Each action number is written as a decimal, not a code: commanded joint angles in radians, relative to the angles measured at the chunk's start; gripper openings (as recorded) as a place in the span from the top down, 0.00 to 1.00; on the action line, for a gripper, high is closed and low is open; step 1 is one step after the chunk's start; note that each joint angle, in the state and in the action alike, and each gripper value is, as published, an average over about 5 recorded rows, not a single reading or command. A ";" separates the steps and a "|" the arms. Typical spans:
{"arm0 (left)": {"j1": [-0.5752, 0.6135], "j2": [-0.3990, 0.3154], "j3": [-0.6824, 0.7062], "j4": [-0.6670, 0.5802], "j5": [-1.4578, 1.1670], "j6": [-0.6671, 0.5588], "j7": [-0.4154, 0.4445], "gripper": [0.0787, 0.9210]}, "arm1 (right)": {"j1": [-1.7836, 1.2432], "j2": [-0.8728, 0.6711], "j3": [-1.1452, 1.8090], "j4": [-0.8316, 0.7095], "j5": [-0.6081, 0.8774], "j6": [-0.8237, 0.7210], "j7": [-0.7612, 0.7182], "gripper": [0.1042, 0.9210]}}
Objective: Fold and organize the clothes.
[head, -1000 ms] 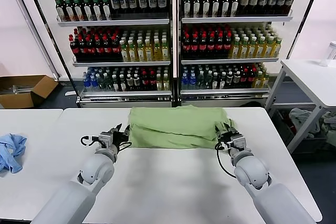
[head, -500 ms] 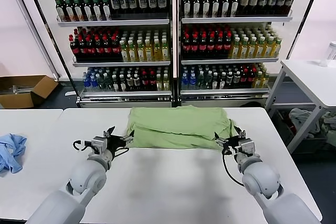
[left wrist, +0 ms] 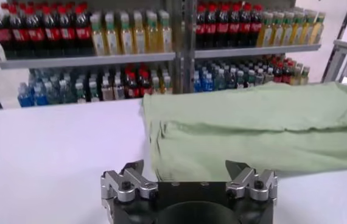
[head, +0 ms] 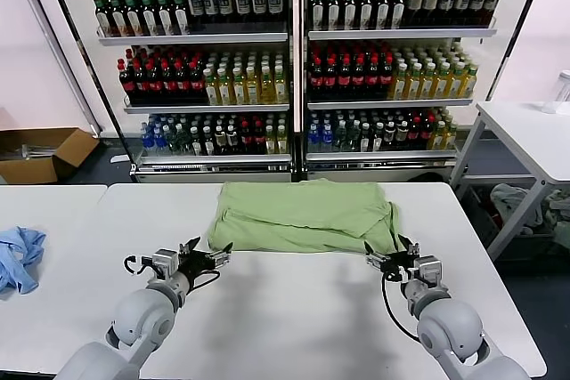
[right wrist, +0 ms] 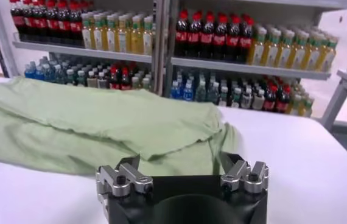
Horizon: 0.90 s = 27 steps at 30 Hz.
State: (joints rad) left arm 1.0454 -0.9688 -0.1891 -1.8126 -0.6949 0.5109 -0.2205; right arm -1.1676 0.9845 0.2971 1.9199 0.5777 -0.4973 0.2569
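The clothes, one light green shirt [head: 303, 215], lie folded into a wide band at the table's far middle. My left gripper [head: 209, 252] stands open just short of the shirt's near left corner and holds nothing. My right gripper [head: 389, 252] stands open at the near right corner, also with nothing in it. In the left wrist view the open left gripper [left wrist: 185, 167] faces the shirt [left wrist: 252, 128] a short way off. The right wrist view shows the right gripper [right wrist: 179, 161] open, with the shirt [right wrist: 100, 122] spread just beyond its fingertips.
A light blue cloth [head: 18, 255] lies at the left edge of the white table [head: 294, 318]. Drink coolers full of bottles [head: 294, 68] stand behind. A cardboard box [head: 40, 153] sits on the floor at left, and a side table [head: 534, 131] stands at right.
Both grippers opened, let go of the shirt's side edges and drew back toward me. The shirt settled flatter on the table.
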 commanded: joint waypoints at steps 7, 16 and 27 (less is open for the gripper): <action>-0.065 -0.018 0.017 0.119 -0.020 -0.001 0.028 0.12 | -0.033 0.008 0.043 -0.023 0.054 0.049 -0.006 0.14; -0.111 -0.028 0.019 0.175 -0.038 -0.001 0.032 0.12 | -0.005 0.017 0.039 -0.066 0.105 0.052 -0.006 0.26; -0.116 -0.032 0.017 0.207 -0.048 -0.006 0.049 0.12 | 0.007 0.033 0.029 -0.089 0.120 0.044 -0.014 0.31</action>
State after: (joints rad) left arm 0.9379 -0.9983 -0.1739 -1.6377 -0.7379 0.5073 -0.1801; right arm -1.1626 1.0156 0.3243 1.8453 0.6825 -0.4558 0.2444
